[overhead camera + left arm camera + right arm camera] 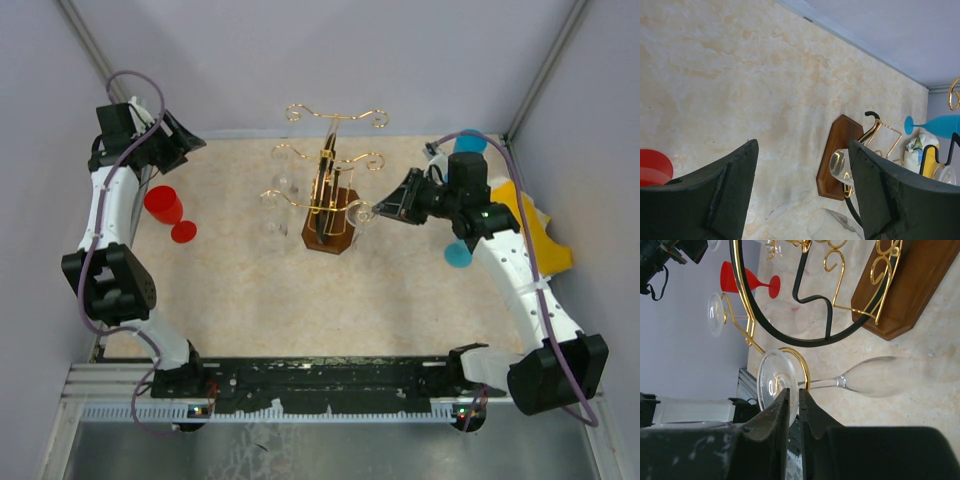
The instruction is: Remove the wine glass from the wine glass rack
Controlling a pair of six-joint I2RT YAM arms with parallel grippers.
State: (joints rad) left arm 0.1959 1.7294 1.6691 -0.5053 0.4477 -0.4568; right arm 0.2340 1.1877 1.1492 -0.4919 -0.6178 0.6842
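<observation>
The wine glass rack [329, 190] is a gold wire stand on a dark wooden base [330, 235] at mid table. My right gripper [387, 208] is at its right side. In the right wrist view the gripper [794, 396] is shut on the rim of the round foot of a clear wine glass [875, 377]. The glass's stem lies in a gold curled hook [802, 367] and its bowl points away. Other clear glasses hang on the rack [716, 315]. My left gripper [188, 140] is open and empty at the far left, well away from the rack [837, 150].
A red wine glass [166, 208] stands on the table at the left. A blue glass [458, 253] and a yellow object [538, 235] are at the right behind my right arm. The grey back wall runs close behind the rack.
</observation>
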